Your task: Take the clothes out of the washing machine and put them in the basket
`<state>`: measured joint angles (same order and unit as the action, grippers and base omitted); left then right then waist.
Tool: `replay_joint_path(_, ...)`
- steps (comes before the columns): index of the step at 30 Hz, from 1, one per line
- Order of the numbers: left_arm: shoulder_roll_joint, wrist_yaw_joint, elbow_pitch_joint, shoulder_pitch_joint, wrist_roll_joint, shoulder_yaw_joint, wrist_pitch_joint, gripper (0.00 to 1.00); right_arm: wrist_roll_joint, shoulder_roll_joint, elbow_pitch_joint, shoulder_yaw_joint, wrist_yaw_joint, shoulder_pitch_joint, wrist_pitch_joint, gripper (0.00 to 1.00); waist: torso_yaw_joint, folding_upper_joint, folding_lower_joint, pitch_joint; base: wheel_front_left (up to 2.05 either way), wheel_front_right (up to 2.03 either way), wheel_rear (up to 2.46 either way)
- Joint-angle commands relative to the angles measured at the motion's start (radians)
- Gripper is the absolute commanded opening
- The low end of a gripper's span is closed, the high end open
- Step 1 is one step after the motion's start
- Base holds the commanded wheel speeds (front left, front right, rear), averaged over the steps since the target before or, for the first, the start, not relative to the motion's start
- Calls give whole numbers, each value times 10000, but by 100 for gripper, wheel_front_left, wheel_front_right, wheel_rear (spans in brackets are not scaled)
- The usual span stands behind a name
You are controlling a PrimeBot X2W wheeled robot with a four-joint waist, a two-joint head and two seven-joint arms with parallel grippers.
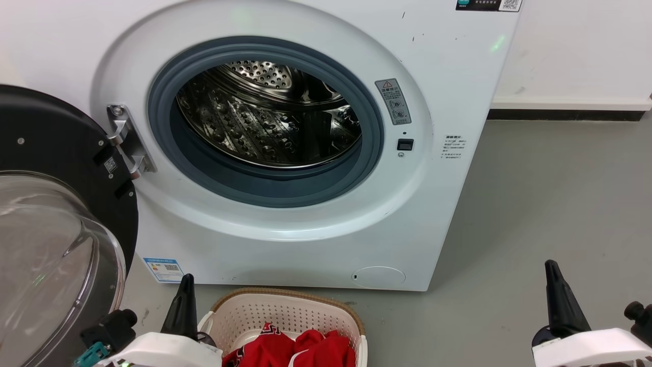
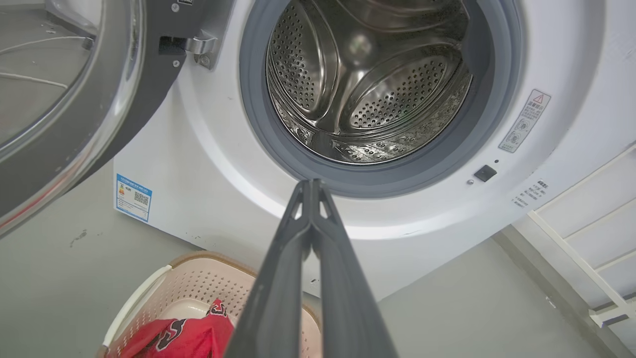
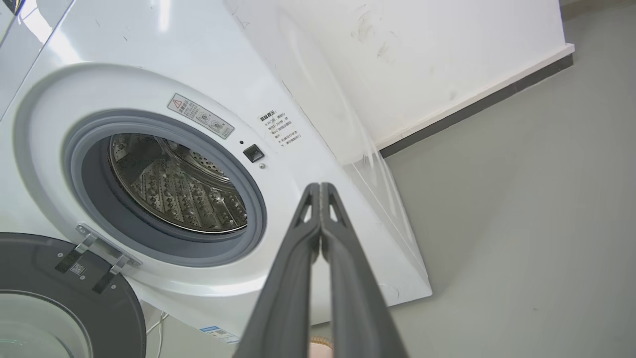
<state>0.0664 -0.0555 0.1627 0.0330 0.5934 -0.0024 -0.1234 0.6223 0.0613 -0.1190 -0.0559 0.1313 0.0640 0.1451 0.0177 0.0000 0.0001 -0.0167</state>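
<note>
- The washer (image 1: 316, 239) stood with its door (image 1: 56, 148) swung wide at 9 o'clock and its steel drum (image 1: 270, 117) in plain sight.
- The basket (image 1: 290, 292) sat at 6 o'clock, just before the washer, with the clothes (image 1: 310, 351) heaped inside (red, a scrap of lettering showing).
- The left gripper (image 2: 311, 183), at 7 o'clock beside the basket, had its fingertips pressed together, holding nothing.
- The right gripper (image 3: 320, 185), at 5 o'clock above the floor (image 1: 535, 204), was likewise closed, tips touching.

The washing machine (image 1: 316, 239) stands on the floor (image 1: 550, 204), its door (image 1: 51, 204) hanging open at the left. The basket (image 1: 285, 295) sits on the floor just before it, clothes (image 1: 305, 351) lying inside. Beside the basket is the left pincer (image 1: 187, 279); the right pincer (image 1: 551, 265) is well apart.
</note>
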Motion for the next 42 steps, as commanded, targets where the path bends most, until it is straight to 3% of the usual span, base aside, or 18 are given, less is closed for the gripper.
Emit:
replay_joint_path(1, 21, -66, -73, -279, 437, 75, 85, 0, 462, 89, 51, -8, -1, -302, -80, 0, -3, 0, 0, 3, 0, 0, 0)
replay_joint_path(42, -75, -444, 408, -940, 5650, 673, 1321, 0, 5674, 136, -636, -132, -4, -1101, -1286, 0, -78, 0, -1, 88, 0, 0, 0)
